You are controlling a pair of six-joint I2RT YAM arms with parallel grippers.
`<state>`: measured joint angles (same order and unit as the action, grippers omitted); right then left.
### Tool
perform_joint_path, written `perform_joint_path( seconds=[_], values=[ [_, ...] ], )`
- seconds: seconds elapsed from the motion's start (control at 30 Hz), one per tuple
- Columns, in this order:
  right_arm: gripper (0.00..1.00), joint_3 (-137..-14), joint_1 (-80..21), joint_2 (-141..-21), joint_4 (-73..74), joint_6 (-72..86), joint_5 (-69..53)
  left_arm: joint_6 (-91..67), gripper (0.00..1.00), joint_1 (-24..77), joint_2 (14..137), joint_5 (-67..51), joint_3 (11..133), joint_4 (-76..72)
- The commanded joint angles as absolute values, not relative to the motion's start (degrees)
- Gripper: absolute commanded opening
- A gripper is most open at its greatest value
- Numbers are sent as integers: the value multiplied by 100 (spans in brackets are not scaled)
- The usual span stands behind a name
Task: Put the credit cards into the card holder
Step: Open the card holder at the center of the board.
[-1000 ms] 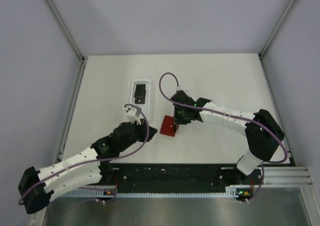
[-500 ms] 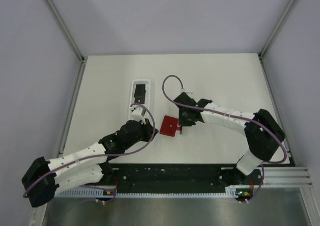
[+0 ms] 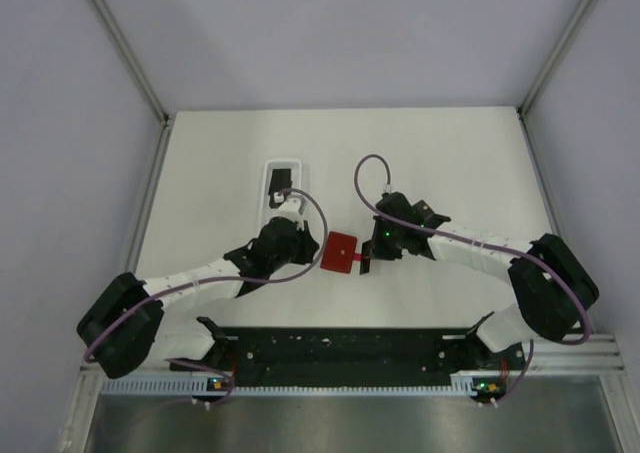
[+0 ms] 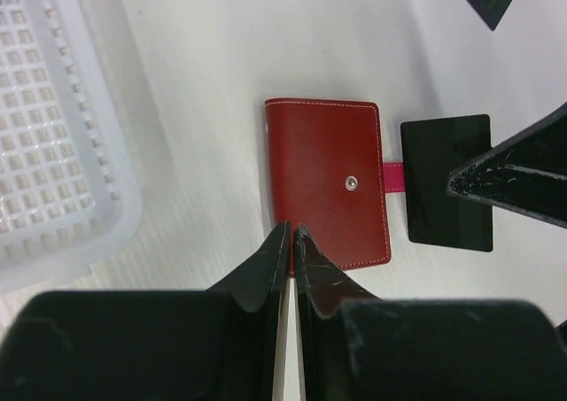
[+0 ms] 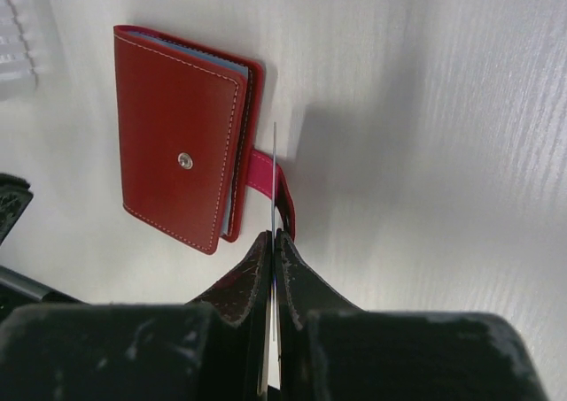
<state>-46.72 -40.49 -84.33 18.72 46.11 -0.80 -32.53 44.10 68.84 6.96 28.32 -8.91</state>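
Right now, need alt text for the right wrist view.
The right tool, shut on a thin credit card seen edge-on, sits by the pink tab of a closed red card holder lying on the white table.

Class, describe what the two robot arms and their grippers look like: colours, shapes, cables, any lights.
Both the left arm and right arm have white smooth links joined by bulky black joints. A purple cable loops along each. A small green light glows near the right wrist. The left gripper and right gripper have black, tapered fingers with scuffed surfaces.
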Motion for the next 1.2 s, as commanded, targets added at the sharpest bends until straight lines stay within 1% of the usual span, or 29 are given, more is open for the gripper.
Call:
perform_joint_path(
  seconds=[0.0, 0.2, 0.33, 0.67, 1.17],
  values=[
    [0, -4448, -3806, -8209, 1055, 4728, -720, -2962, 9, 4359, 7443, 466, 3278, -1433],
    [0, -4210, -3648, -8226, 712, 4755, -1019, -2962, 3, 4359, 8182, 281, 3603, -1257],
    [0, -4061, -3533, -8227, 528, 4764, -1195, -3041, 2, 4359, 8437, 413, 3560, -1301],
    [0, -3771, -3393, -8191, -139, 4772, -1678, -3173, 1, 4368, 8780, 598, 3498, -1239],
    [0, -3735, -3384, -8297, -615, 4825, -2048, -3199, 0, 4368, 9009, 291, 3489, -1397]
  ],
)
